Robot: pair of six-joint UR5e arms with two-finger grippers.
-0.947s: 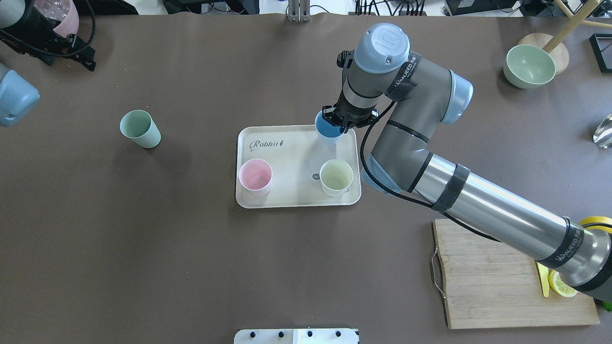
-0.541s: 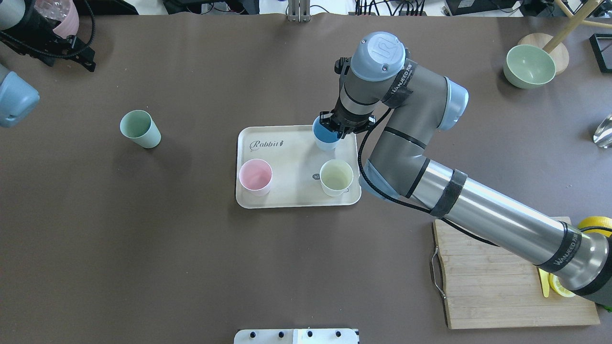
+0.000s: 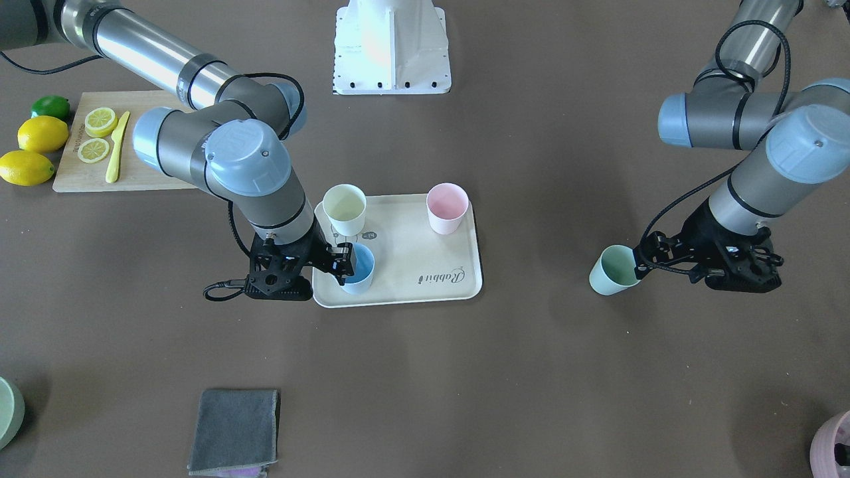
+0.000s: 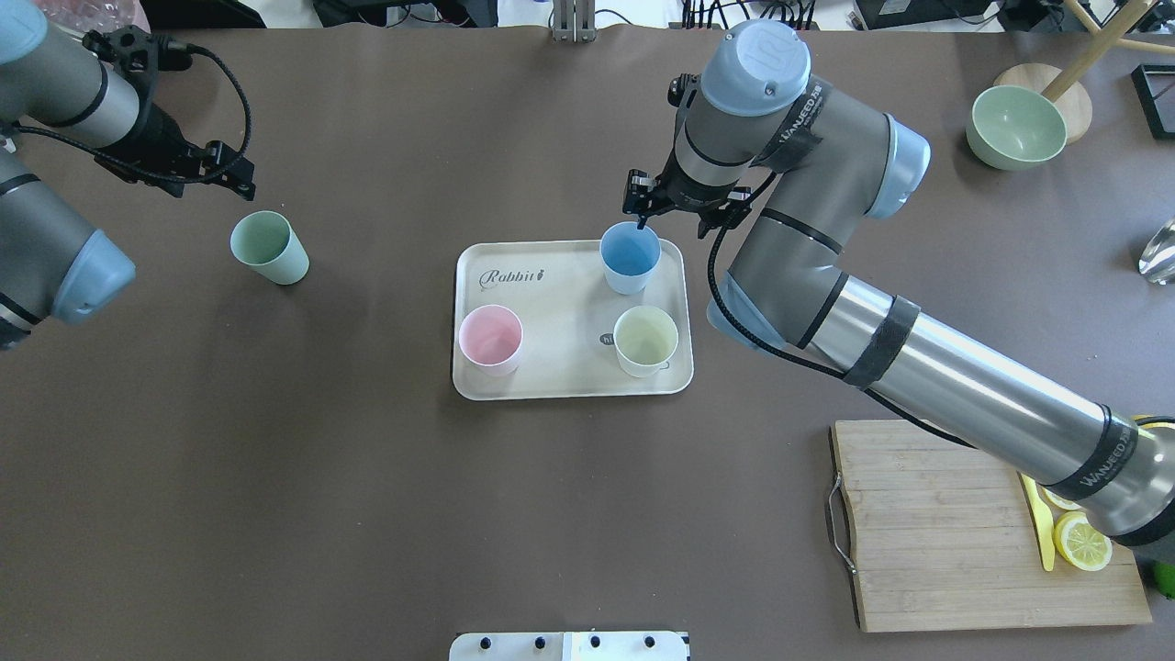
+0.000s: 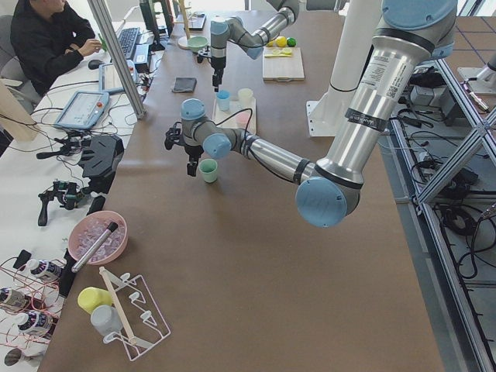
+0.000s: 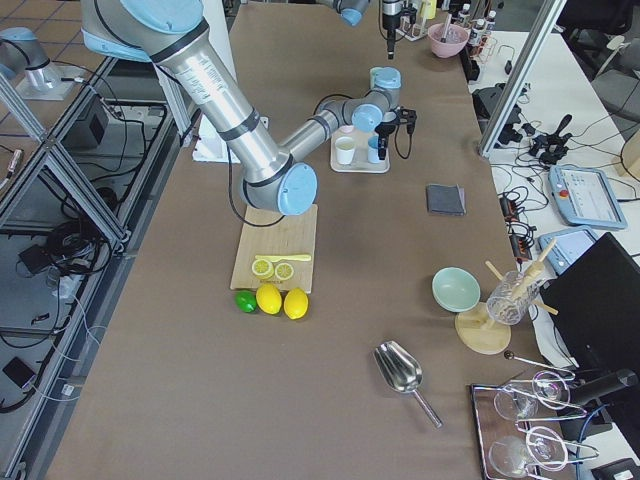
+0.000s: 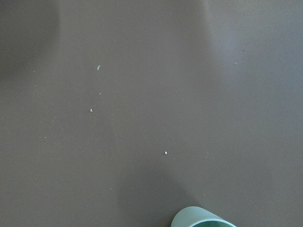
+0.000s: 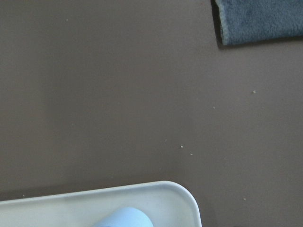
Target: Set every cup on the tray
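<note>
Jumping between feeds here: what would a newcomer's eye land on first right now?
Probably the cream tray in the middle of the table, carrying three pastel tumblers: blue cup, pink cup and yellow cup, with the right gripper poised right by the blue one. Next, the lone mint green cup standing off the tray on the robot's left, the left gripper close beside it.

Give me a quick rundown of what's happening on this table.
Two arms are gathering cups onto the tray. The pink cup, yellow cup and blue cup stand on it. The right gripper hangs at the blue cup's far rim and does not seem to be holding it. The mint cup is on the table, with the left gripper beside it, not gripping.
</note>
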